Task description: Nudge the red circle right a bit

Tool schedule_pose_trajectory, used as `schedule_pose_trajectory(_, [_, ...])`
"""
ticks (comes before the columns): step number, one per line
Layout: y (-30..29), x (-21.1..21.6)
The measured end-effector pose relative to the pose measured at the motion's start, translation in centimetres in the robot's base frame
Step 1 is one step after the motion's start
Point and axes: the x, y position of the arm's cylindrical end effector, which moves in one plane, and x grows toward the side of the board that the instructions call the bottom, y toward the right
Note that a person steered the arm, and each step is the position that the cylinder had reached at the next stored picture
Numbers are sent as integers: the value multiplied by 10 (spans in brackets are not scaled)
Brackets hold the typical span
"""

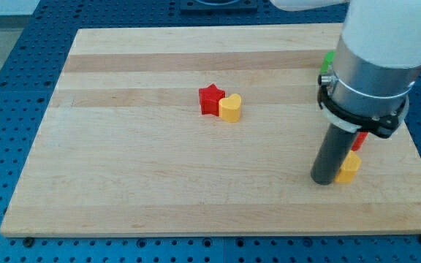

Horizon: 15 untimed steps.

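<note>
A red block [359, 141], its shape mostly hidden, peeks out from behind the arm's collar at the view's right. My tip [323, 180] rests on the board below and to the left of it. A yellow block [349, 168] sits right against the rod's right side, just below the red block. A red star [210, 98] and a yellow heart [230, 108] touch each other near the board's middle, far to the left of my tip.
A green block [329, 63] shows partly behind the arm's white body at the upper right. The wooden board [123, 168] lies on a blue perforated table; its right edge is close to the blocks by my tip.
</note>
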Motion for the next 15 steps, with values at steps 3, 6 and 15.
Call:
schedule_pose_trajectory(3, [28, 0])
schedule_pose_trajectory(6, [0, -31])
schedule_pose_trajectory(15, [34, -85])
